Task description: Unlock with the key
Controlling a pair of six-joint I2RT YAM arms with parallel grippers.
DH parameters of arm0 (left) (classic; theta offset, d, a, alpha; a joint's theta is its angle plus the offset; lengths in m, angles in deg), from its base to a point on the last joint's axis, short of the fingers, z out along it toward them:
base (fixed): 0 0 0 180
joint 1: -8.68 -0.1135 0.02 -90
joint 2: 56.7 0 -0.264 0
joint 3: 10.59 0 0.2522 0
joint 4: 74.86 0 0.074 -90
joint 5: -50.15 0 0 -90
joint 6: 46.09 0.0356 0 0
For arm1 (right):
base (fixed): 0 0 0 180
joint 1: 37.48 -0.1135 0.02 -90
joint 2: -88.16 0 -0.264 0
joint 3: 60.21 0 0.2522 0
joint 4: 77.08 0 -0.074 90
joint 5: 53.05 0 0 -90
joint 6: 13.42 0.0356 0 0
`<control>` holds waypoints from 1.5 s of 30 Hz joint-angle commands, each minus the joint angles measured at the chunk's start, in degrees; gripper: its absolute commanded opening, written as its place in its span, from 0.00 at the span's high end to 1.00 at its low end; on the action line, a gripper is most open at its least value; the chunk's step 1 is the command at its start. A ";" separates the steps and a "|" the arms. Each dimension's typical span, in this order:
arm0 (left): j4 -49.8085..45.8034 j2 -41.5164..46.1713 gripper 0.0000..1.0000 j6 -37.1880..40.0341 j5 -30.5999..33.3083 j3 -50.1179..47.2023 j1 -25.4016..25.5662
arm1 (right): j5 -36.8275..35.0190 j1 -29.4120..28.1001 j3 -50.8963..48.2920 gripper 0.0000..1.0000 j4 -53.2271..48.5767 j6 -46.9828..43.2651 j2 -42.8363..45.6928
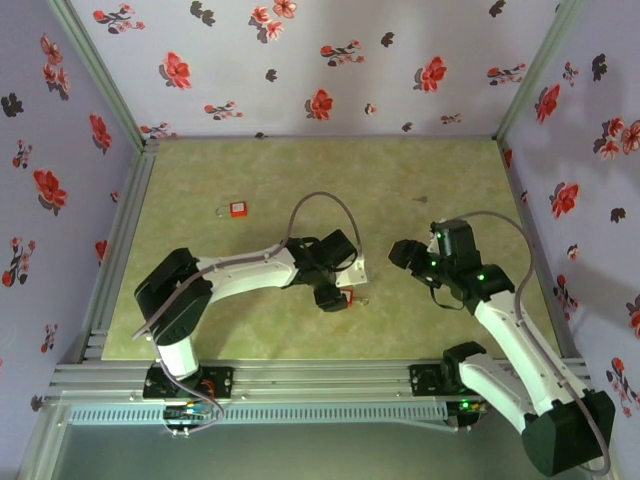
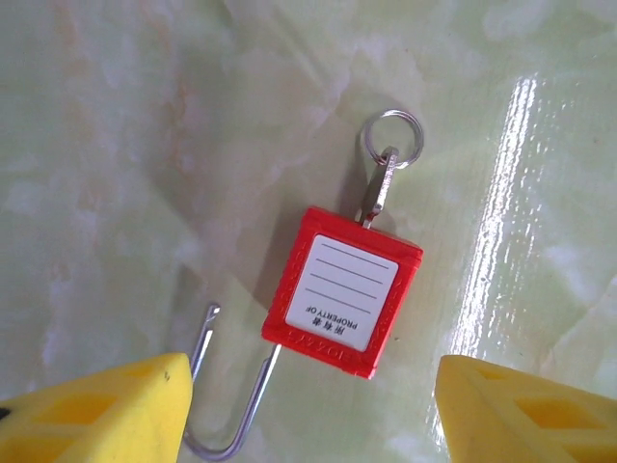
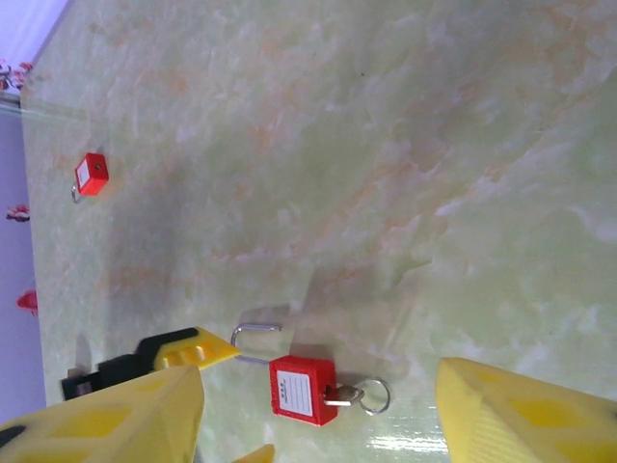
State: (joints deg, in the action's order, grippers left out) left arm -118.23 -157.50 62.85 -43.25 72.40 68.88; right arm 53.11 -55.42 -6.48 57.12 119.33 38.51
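A red padlock (image 2: 342, 289) with a white label lies flat on the green table (image 1: 250, 170). The key (image 2: 378, 193) sits in its base, with a ring (image 2: 392, 135) on it. Its steel shackle (image 2: 227, 415) is swung out, the free end clear of the body. My left gripper (image 2: 313, 378) hovers open just behind the lock, its yellow fingers (image 2: 96, 410) straddling the shackle without touching it. My right gripper (image 3: 318, 410) hangs open to the right of the same padlock (image 3: 302, 389), key (image 3: 342, 394) toward its right finger. From above, the padlock (image 1: 347, 297) lies by the left gripper (image 1: 335, 292), the right gripper (image 1: 402, 253) farther right.
A second red padlock (image 1: 237, 209) lies farther back on the left, also seen small in the right wrist view (image 3: 92, 174). Flowered walls enclose the table on three sides, with an aluminium rail along the near edge (image 1: 300, 378).
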 commanded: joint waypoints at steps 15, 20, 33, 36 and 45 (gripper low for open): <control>8.45 40.30 0.00 -41.26 -3.19 -10.78 -23.10 | 1.81 -22.04 12.35 0.26 -9.60 -40.48 -23.42; 5.80 43.82 0.00 -40.47 -0.44 -8.45 -23.24 | -3.24 -28.86 19.57 0.27 -14.93 -50.70 -35.72; -0.40 46.99 0.00 -38.53 2.92 -6.42 -23.35 | -10.11 -33.66 26.53 0.28 -17.14 -56.42 -50.50; -0.93 47.24 0.00 -38.28 3.40 -6.39 -23.38 | -12.29 -34.23 26.91 0.29 -16.63 -56.03 -51.84; -1.65 47.20 0.00 -37.05 4.03 -6.39 -23.47 | -16.28 -34.42 27.29 0.33 -15.78 -54.31 -53.62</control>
State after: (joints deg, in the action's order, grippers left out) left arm -119.19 -111.10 24.66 -40.41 64.58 45.82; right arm 39.62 -89.51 20.25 41.72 64.62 -13.44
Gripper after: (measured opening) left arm 0.996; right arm 0.676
